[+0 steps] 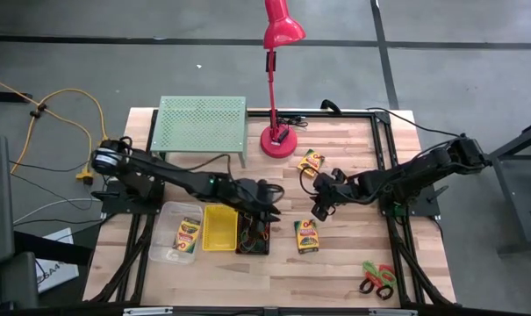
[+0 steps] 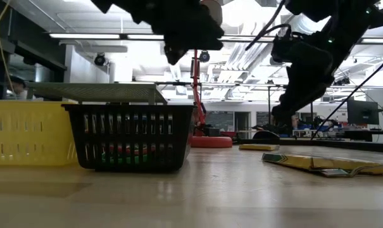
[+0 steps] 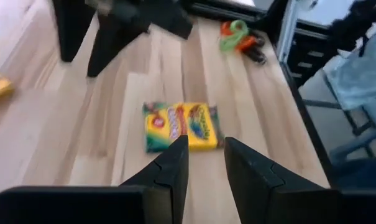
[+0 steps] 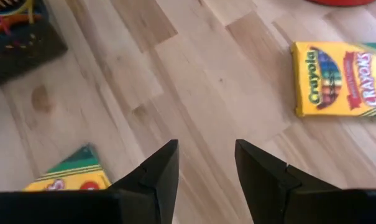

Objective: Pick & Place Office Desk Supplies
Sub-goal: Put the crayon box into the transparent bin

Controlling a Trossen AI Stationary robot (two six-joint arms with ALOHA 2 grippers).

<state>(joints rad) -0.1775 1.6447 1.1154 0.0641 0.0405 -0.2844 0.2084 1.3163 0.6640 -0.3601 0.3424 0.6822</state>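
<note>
Your right gripper (image 1: 319, 211), fingers spread and empty, hovers just above-right of the crayon box (image 1: 306, 235) lying lengthwise toward you; left gripper (image 1: 269, 211), also spread, over the black-mesh bin (image 1: 253, 239), sits slightly farther.

Three yellow crayon boxes: one inside the clear bin (image 1: 176, 233) at (image 1: 188, 235), one flat on the wood beside the black mesh bin (image 1: 254, 237) at (image 1: 307, 235), one near the lamp base at (image 1: 312, 162). Three small bins in a row: clear, yellow (image 1: 219, 227), black mesh. More than one pair of scissors (image 1: 377, 279). One red desk lamp (image 1: 278, 79). One light-green perforated rack (image 1: 201, 125). Several coloured loops (image 1: 257, 233) in the mesh bin, too tangled to number. Two arms, two grippers: left gripper (image 1: 267, 211), right gripper (image 1: 321, 207).
</note>
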